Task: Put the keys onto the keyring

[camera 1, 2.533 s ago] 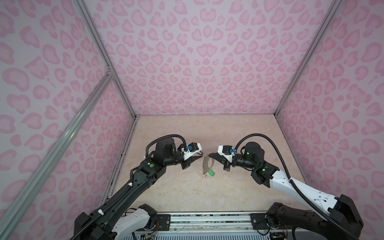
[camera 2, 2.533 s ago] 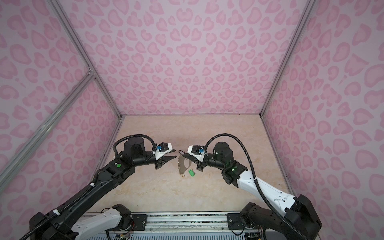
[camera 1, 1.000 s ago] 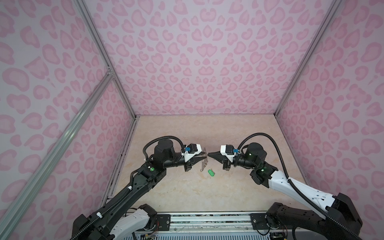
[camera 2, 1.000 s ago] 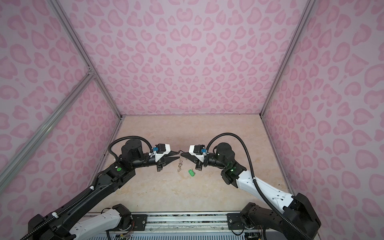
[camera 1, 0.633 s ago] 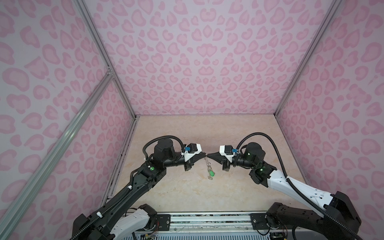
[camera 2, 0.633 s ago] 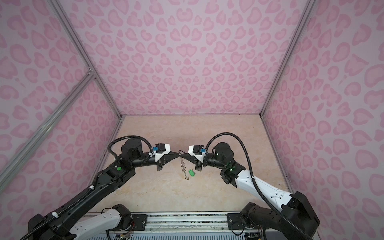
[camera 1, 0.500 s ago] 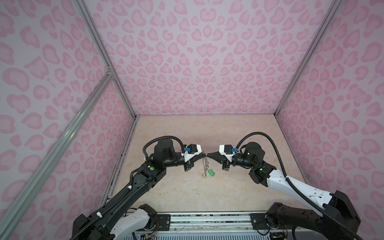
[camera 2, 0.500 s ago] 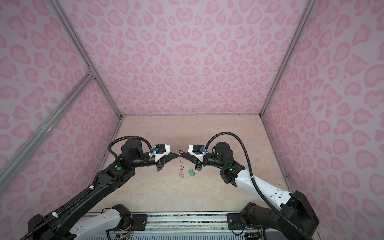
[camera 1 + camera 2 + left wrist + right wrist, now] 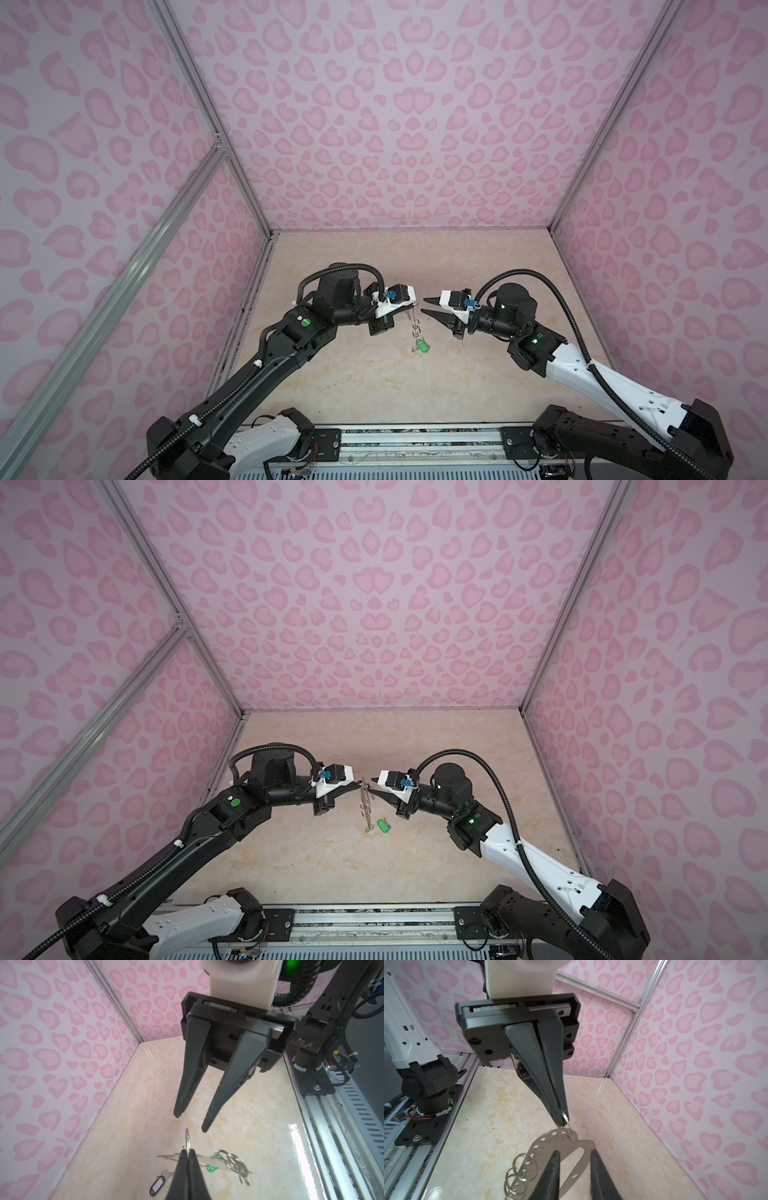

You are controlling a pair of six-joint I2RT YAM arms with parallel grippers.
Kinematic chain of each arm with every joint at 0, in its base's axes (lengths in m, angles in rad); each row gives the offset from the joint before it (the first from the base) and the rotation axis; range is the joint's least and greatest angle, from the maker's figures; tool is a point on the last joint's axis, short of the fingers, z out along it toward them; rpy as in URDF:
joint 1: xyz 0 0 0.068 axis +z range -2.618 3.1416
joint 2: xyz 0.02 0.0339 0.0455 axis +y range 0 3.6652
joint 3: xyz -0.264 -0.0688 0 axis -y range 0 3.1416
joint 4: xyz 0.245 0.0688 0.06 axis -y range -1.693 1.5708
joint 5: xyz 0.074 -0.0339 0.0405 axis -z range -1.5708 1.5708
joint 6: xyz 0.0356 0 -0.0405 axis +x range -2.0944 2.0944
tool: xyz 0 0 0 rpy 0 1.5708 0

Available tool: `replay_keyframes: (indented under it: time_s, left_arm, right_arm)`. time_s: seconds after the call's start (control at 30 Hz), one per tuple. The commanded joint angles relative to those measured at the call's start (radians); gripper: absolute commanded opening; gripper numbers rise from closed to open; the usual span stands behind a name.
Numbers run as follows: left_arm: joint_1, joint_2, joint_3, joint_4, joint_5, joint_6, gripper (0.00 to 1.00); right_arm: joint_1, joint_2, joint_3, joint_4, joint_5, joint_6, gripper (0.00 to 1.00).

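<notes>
The keyring (image 9: 414, 328) is a flat grey plate with an oval slot and a row of split rings. It hangs edge-on above the table in both top views (image 9: 365, 808). My left gripper (image 9: 411, 309) (image 9: 188, 1152) is shut on the plate's top split ring (image 9: 568, 1124). My right gripper (image 9: 423, 305) (image 9: 574, 1152) faces it, open, its fingers just to the right of the plate's top end without touching. The green-tagged key (image 9: 422, 346) lies on the table by the plate's lower end. The black-tagged key (image 9: 157, 1184) lies flat on the table and shows only in the left wrist view.
Pink patterned walls with aluminium posts (image 9: 245, 183) enclose the beige marble-look table (image 9: 415, 257) on three sides. The arms' mounting rail (image 9: 415, 440) runs along the front edge. Three loose split rings (image 9: 519, 1176) dangle from the plate's lower holes.
The left gripper closed on the top split ring. The right gripper then opened and let go of the plate, which now hangs from the left gripper alone.
</notes>
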Motion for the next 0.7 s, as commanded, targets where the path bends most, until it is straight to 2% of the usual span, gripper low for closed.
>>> replay_keyframes:
  time_s: [0.0, 0.4, 0.67]
  left_arm:
    - [-0.022, 0.014, 0.028, -0.070, -0.046, 0.055, 0.03]
    - [-0.045, 0.048, 0.062, -0.096, -0.054, 0.066, 0.03]
    - [-0.047, 0.056, 0.064, -0.109, -0.041, 0.082, 0.03]
  right_arm:
    - [0.000, -0.004, -0.011, -0.010, 0.016, -0.015, 0.23]
    - [0.006, 0.035, -0.029, 0.079, -0.077, 0.056, 0.21]
    - [0.007, 0.054, -0.021, 0.078, -0.066, 0.054, 0.17]
